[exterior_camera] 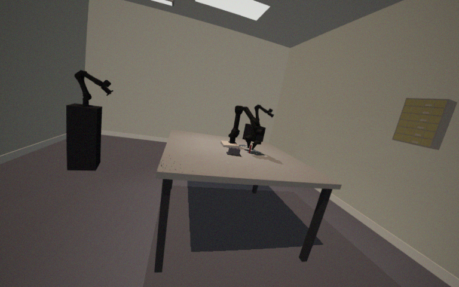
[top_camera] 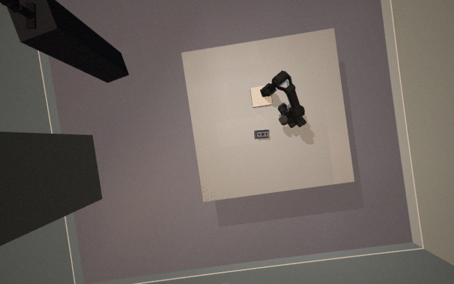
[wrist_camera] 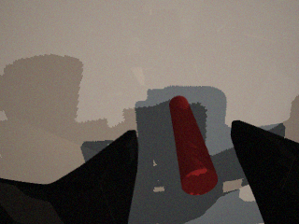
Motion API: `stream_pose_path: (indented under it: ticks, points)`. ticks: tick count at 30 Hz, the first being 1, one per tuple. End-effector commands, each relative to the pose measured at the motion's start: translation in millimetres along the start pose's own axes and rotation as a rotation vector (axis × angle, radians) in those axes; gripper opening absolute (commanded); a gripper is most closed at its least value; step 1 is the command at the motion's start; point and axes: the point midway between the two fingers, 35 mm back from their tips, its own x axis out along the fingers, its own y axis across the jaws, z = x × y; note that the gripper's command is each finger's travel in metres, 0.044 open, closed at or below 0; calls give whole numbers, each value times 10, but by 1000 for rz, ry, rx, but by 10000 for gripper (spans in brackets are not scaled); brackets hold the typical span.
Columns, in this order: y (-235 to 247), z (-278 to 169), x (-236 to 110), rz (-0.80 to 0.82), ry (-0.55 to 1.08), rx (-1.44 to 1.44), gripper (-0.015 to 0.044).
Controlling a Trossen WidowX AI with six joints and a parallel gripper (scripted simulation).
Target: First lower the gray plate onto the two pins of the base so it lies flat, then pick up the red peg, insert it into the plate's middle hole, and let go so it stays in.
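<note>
1. Exterior view, left: a black pedestal (exterior_camera: 83,139) stands upright, a spare dark arm (exterior_camera: 82,82) on top.
2. Right of the frame: a drawer unit (exterior_camera: 419,122) with yellow fronts, against the wall.
3. Top edge: a bright ceiling panel (exterior_camera: 236,7).
4. Lower middle: a dark rectangle (exterior_camera: 243,219) on the floor beneath the tabletop (top_camera: 227,160) (exterior_camera: 220,169) (wrist_camera: 187,37).
5. Top view, left edge: a big dark block (top_camera: 46,177).
</note>
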Motion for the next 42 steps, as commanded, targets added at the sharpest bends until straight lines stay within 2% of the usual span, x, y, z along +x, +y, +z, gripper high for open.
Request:
stream_pose_path:
  ticks: [1, 6, 9, 18, 42]
  points:
    - [-4, 2, 9, -1, -1, -5, 151]
    - [-4, 2, 9, -1, -1, -5, 20]
    - [-4, 2, 9, -1, -1, -5, 0]
    - [6, 1, -40, -1, -1, -5, 0]
    - [73, -7, -799, 0, 0, -5, 0]
